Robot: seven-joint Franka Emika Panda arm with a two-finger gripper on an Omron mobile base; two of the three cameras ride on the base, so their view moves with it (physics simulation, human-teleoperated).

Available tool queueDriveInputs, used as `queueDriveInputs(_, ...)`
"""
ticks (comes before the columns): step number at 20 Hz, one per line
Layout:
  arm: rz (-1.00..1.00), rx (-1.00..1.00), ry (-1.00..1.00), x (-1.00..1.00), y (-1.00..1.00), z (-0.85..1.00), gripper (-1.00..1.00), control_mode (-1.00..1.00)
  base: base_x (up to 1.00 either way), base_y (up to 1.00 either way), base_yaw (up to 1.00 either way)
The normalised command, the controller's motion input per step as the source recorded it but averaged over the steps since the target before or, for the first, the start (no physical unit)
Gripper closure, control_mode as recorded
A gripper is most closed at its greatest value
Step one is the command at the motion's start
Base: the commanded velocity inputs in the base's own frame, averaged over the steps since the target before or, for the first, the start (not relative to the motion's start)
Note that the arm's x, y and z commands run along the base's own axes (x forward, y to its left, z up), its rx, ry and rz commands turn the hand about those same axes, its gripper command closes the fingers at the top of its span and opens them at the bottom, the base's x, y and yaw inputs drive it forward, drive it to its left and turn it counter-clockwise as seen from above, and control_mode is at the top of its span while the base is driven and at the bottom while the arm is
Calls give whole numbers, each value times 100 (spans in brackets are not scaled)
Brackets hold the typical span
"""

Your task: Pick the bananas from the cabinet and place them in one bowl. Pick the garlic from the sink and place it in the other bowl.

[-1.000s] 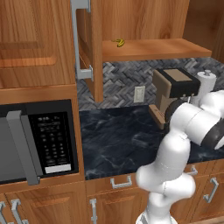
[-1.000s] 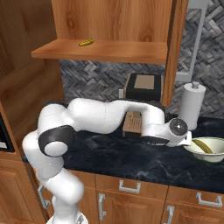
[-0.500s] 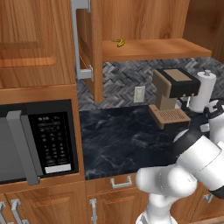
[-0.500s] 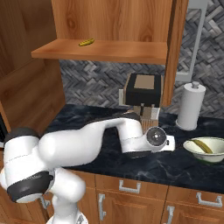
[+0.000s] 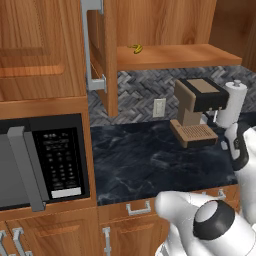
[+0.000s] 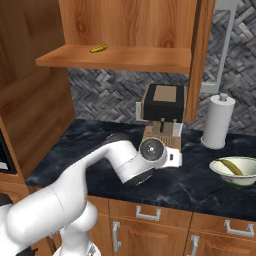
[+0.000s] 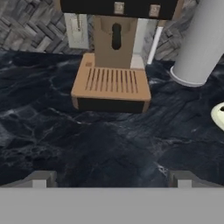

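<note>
Cabinet (image 6: 120, 30) door open so shelf reachable; one banana (image 6: 98, 48) lies on shelf, awaiting pickup. Desk (image 5: 150, 155) dark marble, carries coffee machine (image 6: 162, 107), paper roll (image 6: 219, 121). Bowl (image 6: 235, 171) at desk's right holds other banana, likely placed. Gripper (image 7: 111, 178) low over desk, jaws wide apart, empty. Sink, garlic, second bowl hidden; bowl cut off in hand view.

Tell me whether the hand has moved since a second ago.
Yes. In the right base view the hand has pulled left, away from the bowl and its banana, and now sits in front of the coffee machine.
</note>
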Motion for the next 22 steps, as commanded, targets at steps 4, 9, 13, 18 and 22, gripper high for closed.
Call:
queueDriveInputs(4, 0, 0, 0, -13, 48, 61, -100, -100, 0, 0, 0)
queueDriveInputs(9, 0, 0, 0, -21, 40, 46, -100, -100, 0, 0, 0)
queueDriveInputs(13, 0, 0, 0, -16, 33, 39, -100, -100, 0, 0, 0)
queueDriveInputs(18, 0, 0, -3, -7, 34, 59, -100, -100, 0, 0, 0)
queueDriveInputs(22, 0, 0, -2, 0, 10, 54, -100, -100, 0, 0, 0)
